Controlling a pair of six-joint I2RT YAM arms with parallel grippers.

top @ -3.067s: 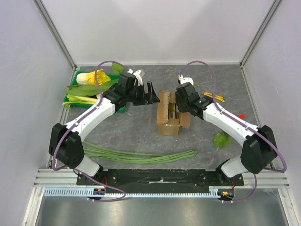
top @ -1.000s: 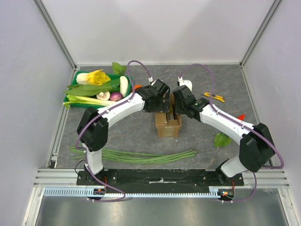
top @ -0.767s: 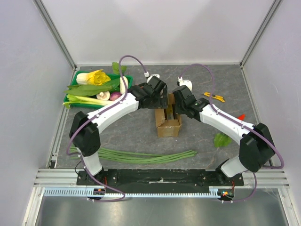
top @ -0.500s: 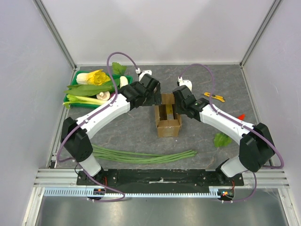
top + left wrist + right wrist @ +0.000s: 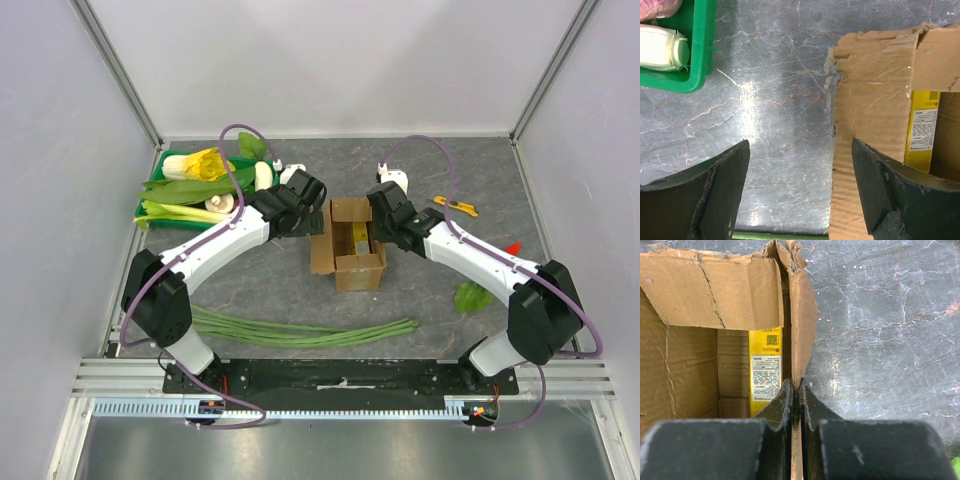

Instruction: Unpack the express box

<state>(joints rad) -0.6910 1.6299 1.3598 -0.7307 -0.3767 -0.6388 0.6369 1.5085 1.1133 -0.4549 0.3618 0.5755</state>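
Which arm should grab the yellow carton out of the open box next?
Left, probably. The left gripper is open and free at the express box's left side; the right gripper is shut on its right flap, steadying it. The yellow carton lies exposed inside.

— Kitchen, going by the greens?
— No, more like a robotics lab. Boxed in by plain white panels on aluminium posts.
— Anything more?
— A left arm and a right arm bolted to a black plate at the near edge, trailing purple cables. Slotted metal rail in front. Grey stone-look tabletop underneath, under flat, even light.
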